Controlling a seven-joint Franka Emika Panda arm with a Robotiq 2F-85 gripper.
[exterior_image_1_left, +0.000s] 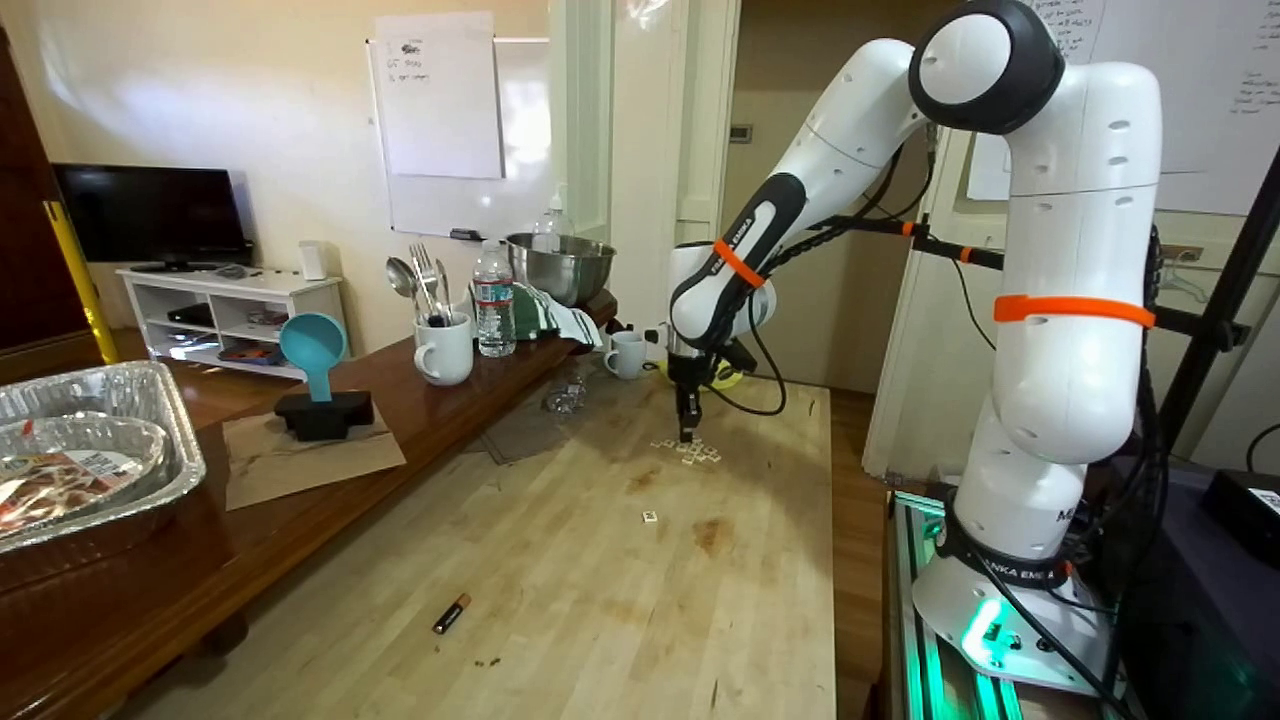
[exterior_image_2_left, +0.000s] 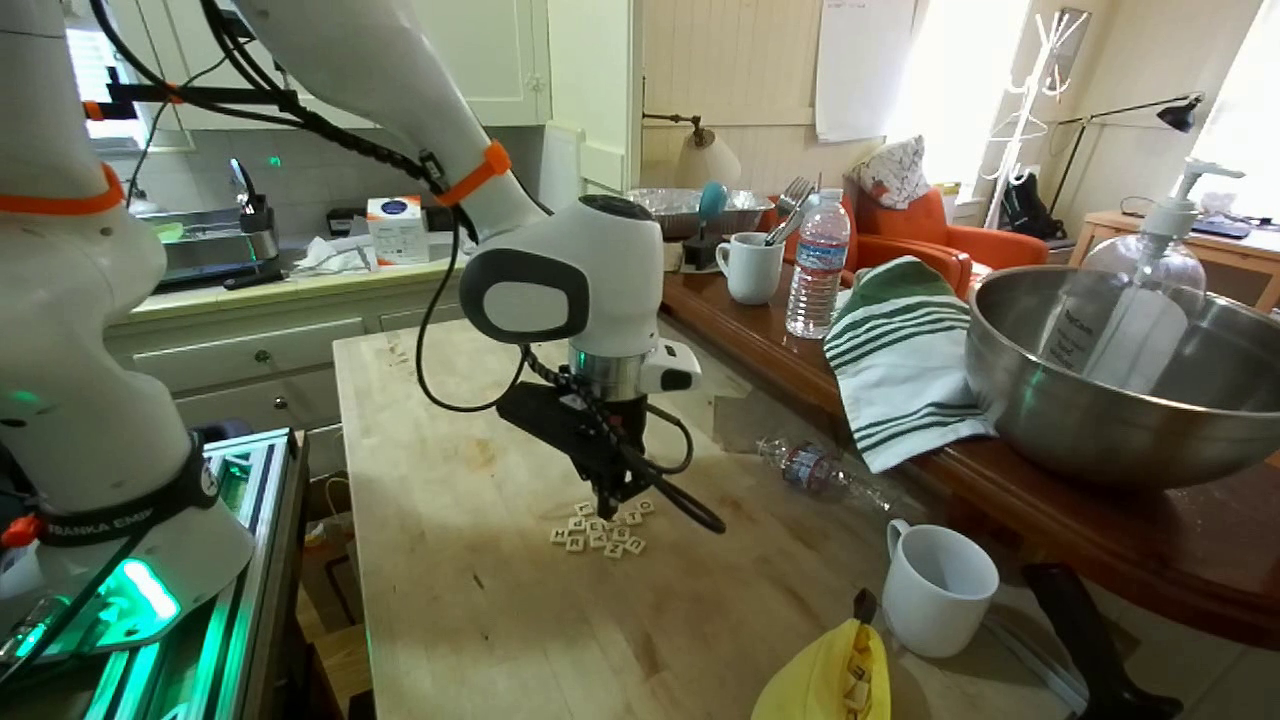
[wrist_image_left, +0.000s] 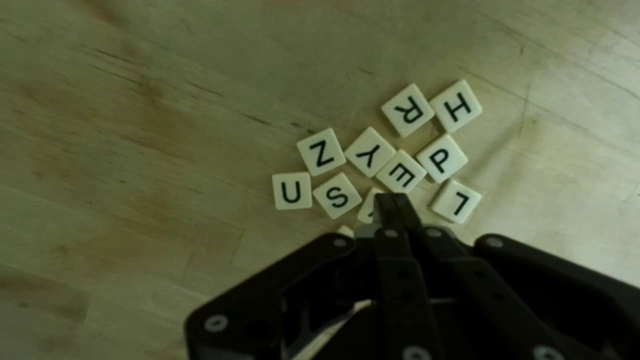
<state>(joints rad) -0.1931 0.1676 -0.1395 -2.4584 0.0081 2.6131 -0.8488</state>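
Looking down past the gripper (wrist_image_left: 395, 204), we see its fingers (wrist_image_left: 386, 211) pressed together with nothing visible between them, the tips over one side of a cluster of letter tiles (wrist_image_left: 337, 195). Whether they touch a tile we cannot tell, since they hide what lies beneath. The tiles lie flat on the pale counter (exterior_image_1_left: 570, 570) at many angles, some edge to edge, which we take for a loose scatter rather than a laid-out word. A lone tile (exterior_image_1_left: 649, 517) sits well apart from them. In an exterior view, a yellow pouch (exterior_image_2_left: 805, 672) beside a white mug (exterior_image_2_left: 935, 600) gapes on more tiles (exterior_image_2_left: 858, 688), so we judge it to be their storage. On the raised dark ledge (exterior_image_1_left: 430, 412), another mug (exterior_image_1_left: 445, 352) holds cutlery (exterior_image_1_left: 425, 283) upright, and a steel bowl (exterior_image_2_left: 1120, 435) encloses a pump bottle (exterior_image_2_left: 1135, 315), its walls likely enough to stop it toppling.
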